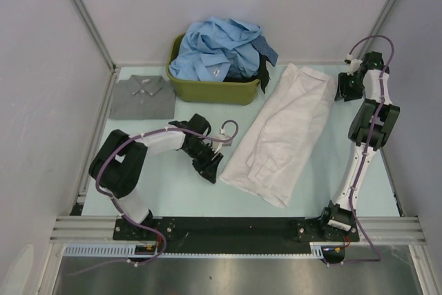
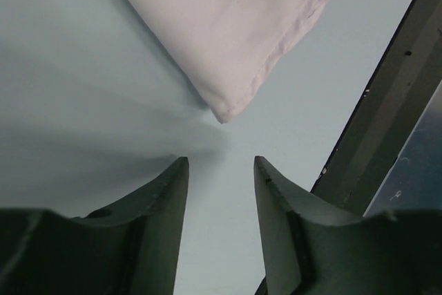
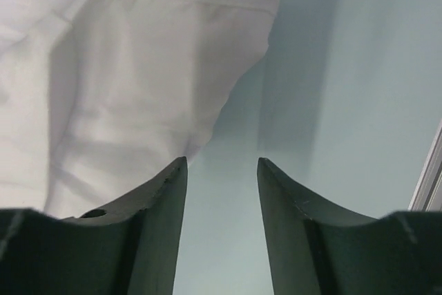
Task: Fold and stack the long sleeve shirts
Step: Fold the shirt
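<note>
A white long sleeve shirt [image 1: 286, 129] lies folded lengthwise in a long strip across the middle of the table. My left gripper [image 1: 210, 169] is open and empty just left of its near corner [image 2: 228, 105]. My right gripper [image 1: 343, 88] is open and empty just right of its far end [image 3: 138, 81]. A grey shirt [image 1: 143, 97] lies folded flat at the far left. Several light blue shirts [image 1: 217, 50] and a dark one [image 1: 266, 52] are heaped in the olive-green tub [image 1: 214, 90].
The tub stands at the back centre against the white enclosure walls. A black base rail [image 1: 228, 228] runs along the near edge and shows in the left wrist view [image 2: 387, 108]. Bare pale table lies left of the white shirt.
</note>
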{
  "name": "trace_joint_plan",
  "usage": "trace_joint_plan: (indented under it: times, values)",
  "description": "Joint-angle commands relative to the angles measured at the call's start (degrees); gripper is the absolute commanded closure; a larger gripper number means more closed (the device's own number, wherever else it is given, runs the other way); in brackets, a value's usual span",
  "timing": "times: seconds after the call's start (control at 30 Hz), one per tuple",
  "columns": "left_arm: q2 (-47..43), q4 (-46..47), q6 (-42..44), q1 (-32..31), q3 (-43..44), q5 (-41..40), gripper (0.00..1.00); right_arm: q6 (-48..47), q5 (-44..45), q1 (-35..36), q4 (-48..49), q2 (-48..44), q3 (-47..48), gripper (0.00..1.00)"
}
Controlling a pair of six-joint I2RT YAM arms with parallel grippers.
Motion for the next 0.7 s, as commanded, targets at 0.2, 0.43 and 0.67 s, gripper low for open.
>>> trace_joint_plan:
  times: [0.2, 0.43, 0.67]
  values:
    - [-9.5, 2.8, 5.9, 3.2, -0.5, -1.5, 0.48, 11.0, -22.9, 0.3, 7.6, -10.8, -10.0, 0.67]
    - [-6.6, 4.1, 8.9, 3.2, 2.1, -4.0, 0.48, 19.2, -35.5, 3.1, 13.0, -5.0, -7.7, 0.69]
    - [-1.8, 5.6, 5.1, 3.2, 6.5, -5.9, 0.48, 19.8, -26.0, 2.5, 14.0, 5.7, -2.4, 0.69]
